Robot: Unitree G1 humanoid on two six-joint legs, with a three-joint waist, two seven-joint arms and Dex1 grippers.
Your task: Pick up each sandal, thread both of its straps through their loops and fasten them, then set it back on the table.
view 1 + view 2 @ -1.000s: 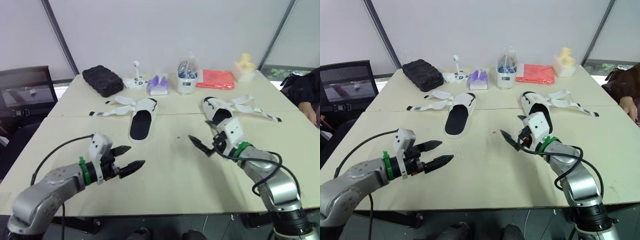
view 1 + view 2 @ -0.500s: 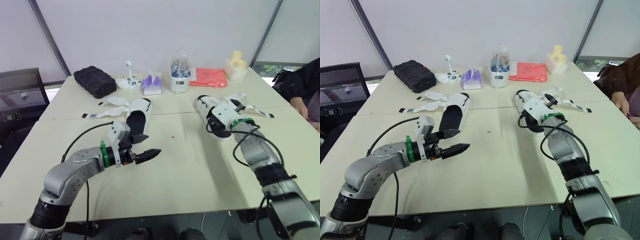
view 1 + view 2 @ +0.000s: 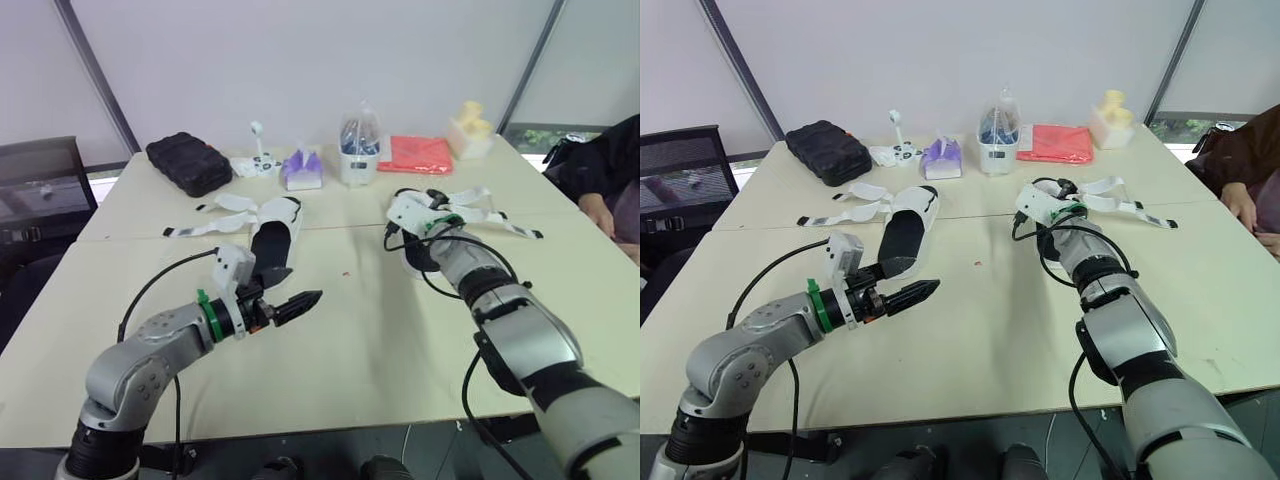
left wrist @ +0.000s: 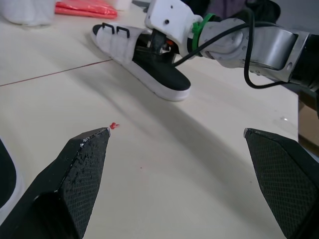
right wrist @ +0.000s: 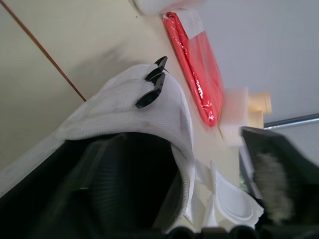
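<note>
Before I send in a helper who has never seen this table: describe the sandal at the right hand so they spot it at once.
On the beige table, look on the robot's right, nearer than the flat red packet. There lies a white sandal with a black footbed, the right hand at it. Unlike its twin, its loose straps trail rightward.

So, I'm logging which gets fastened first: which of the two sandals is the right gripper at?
The sandal on the robot's right: the right gripper is on it, fingers open. The left sandal lies untouched.
</note>
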